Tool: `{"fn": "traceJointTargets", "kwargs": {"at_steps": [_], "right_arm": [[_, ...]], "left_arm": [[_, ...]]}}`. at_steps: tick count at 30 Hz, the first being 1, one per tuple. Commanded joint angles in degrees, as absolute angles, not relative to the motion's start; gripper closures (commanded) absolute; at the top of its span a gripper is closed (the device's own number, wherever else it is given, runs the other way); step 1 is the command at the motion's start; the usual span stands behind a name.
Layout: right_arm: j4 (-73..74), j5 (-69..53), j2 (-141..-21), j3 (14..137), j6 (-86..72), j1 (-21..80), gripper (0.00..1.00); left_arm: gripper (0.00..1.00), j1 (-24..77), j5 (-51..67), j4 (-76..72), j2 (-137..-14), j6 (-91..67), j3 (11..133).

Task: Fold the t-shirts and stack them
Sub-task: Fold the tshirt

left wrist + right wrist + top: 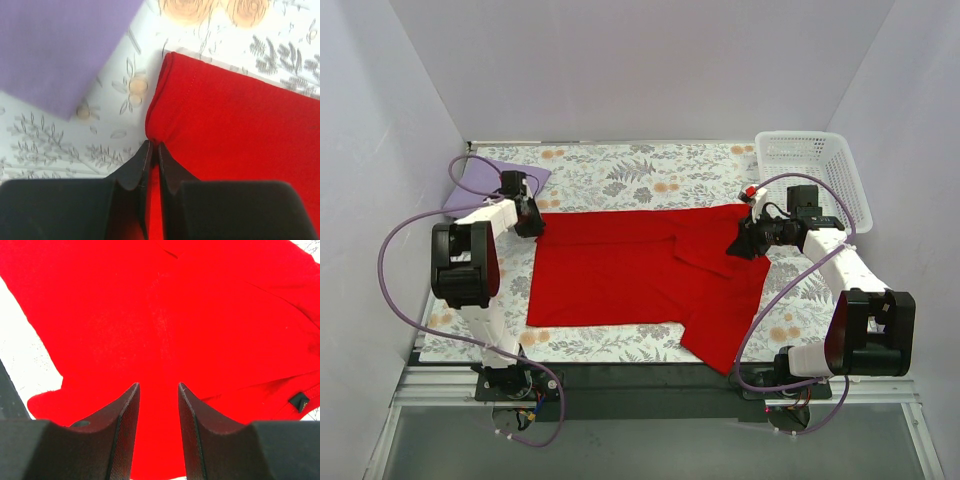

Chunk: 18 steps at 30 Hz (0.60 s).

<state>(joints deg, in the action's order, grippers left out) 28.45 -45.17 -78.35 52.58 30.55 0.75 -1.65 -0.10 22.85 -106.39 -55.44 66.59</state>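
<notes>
The red t-shirt (620, 275) lies spread on the table, its right part folded over and trailing toward the near edge. The lavender t-shirt (485, 180) lies folded at the far left corner. My left gripper (532, 228) is shut on the red shirt's far left corner; in the left wrist view the fingertips (152, 145) pinch the red hem (235, 125), with the lavender shirt (55, 50) beyond. My right gripper (745, 245) is open at the red shirt's far right edge. In the right wrist view its jaws (158, 386) stand apart well above the red cloth (150, 305).
The grey floral-print cloth (620, 170) covers the table under the shirts. A white lattice basket (810, 165) stands at the far right corner. White walls close in the left, back and right sides. A black label (299, 401) shows on the red shirt.
</notes>
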Motion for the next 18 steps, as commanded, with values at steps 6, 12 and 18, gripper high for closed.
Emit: {"fn": "traceJointTargets", "kwargs": {"at_steps": [6, 12, 18], "right_arm": [[27.5, -45.5, -78.4, 51.9, 31.1, 0.6, 0.57], [27.5, -43.9, -79.5, 52.0, 31.6, 0.6, 0.58], [27.5, -41.0, -80.0, 52.2, 32.3, 0.6, 0.58]], "left_arm": [[1.00, -1.8, -1.1, 27.0, -115.2, -53.8, 80.0], [1.00, -1.7, -1.3, 28.7, -119.0, -53.6, 85.7], [0.91, -1.7, -0.1, 28.9, -116.6, -54.3, 86.7]]}}
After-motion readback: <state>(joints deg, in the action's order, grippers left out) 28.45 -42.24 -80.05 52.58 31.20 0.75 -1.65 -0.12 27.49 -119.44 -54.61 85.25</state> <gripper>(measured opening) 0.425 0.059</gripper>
